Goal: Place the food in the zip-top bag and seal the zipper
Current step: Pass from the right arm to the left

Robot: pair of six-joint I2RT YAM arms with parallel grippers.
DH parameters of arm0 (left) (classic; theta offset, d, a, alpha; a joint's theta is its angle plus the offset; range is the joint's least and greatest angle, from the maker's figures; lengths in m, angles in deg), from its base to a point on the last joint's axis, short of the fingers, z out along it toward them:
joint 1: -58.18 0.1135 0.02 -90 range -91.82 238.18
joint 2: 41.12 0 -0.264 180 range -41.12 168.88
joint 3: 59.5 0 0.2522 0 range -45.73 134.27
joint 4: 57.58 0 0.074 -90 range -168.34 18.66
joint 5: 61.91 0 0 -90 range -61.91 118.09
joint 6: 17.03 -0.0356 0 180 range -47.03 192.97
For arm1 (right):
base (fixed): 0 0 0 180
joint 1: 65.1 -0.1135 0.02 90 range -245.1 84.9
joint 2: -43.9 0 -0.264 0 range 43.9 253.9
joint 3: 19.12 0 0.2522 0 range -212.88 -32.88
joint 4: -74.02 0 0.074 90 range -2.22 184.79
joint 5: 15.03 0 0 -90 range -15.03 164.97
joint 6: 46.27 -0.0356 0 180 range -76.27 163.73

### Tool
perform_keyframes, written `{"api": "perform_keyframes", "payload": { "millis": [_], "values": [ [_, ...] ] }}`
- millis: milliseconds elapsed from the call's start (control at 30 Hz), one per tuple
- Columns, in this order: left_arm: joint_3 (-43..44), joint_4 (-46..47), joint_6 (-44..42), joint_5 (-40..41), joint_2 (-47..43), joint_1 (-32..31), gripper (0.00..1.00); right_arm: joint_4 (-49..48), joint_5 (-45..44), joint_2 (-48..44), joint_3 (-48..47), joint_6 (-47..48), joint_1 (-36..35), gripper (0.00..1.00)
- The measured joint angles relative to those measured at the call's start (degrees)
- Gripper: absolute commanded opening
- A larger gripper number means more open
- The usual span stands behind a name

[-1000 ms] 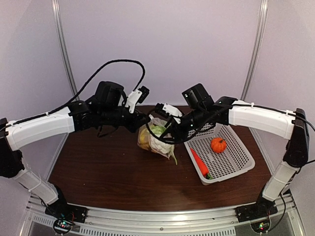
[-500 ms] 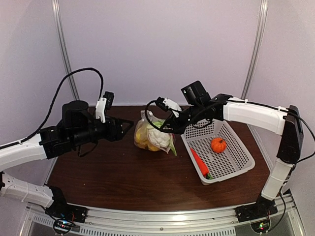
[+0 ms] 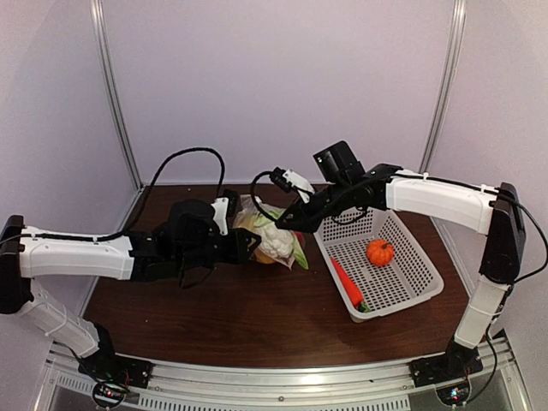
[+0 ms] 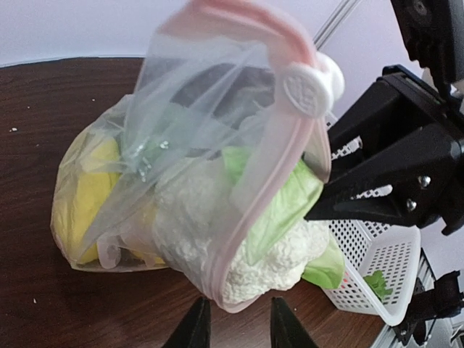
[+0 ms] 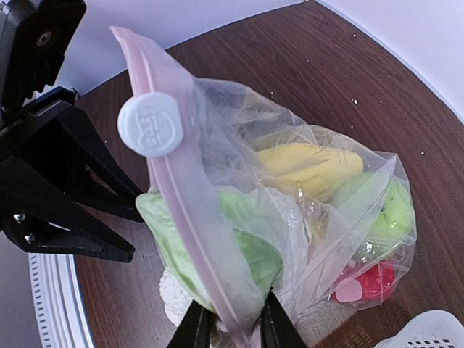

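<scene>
Reading this step as the L arm going in for a second grip on the bag mouth. Clear crinkly plastic zip-top bag (image 3: 276, 240) sat on the dark wood table (image 3: 214, 317) between both arms, just left of the white perforated plastic basket (image 3: 402, 274). R gripper (image 5: 230, 326) had its fingers pinched on the pinkish zipper strip (image 5: 186, 217), holding that edge up. Round white slider tab (image 4: 312, 83) sat near the strip's top end. L gripper (image 4: 235, 328) was well above the table, just short of the bag, fingers spread, touching nothing.

Inside the bag: white cauliflower w/ green leaves (image 4: 264, 250), yellow lemon (image 5: 308, 167), green apple (image 5: 391, 206), red pepper (image 5: 366, 279). Small orange pumpkin (image 3: 379, 251) and orange carrot (image 3: 347, 282) lay in the basket, so loading wasn't done IMO. Couldn't tell how much of the track was open.

Best way fwd looked like:
- L needed the free lip opposite R's pinch. Film only, not the cauliflower behind it. Close fully before any pull.
- The spread had to be gentle, w/ bag bottom on the table so contents didn't roll out.
- R's pinch couldn't slacken, else the mouth would collapse.
- The slider was best left alone until both remaining items were in.
</scene>
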Motion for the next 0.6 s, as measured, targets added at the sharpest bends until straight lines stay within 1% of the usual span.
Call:
{"api": "perform_keyframes", "payload": {
  "millis": [167,267,433,467,500,600],
  "values": [
    [2.03,0.50,1.84,2.62,1.16,0.00,0.16,-0.17,0.66,0.00,0.02,-0.63,0.00,0.20],
    [2.99,0.46,2.60,3.85,1.99,0.00,0.14,-0.22,0.79,0.00,0.00,-0.98,0.00,0.20],
    [5.44,-1.97,3.78,5.11,4.28,0.02,0.05,-0.28,1.14,0.00,0.02,-1.70,0.00,0.20],
    [5.88,-2.43,4.09,5.44,4.70,0.02,0.01,-0.35,1.16,0.00,0.02,-1.79,0.00,0.23],
    [6.25,-3.17,4.33,5.77,4.96,0.02,0.00,-0.39,1.16,0.02,0.02,-1.86,0.02,0.26],
    [6.54,-4.59,4.85,6.38,5.14,0.02,0.00,-0.74,1.62,0.09,0.02,-2.03,0.00,0.43]
  ]
}}
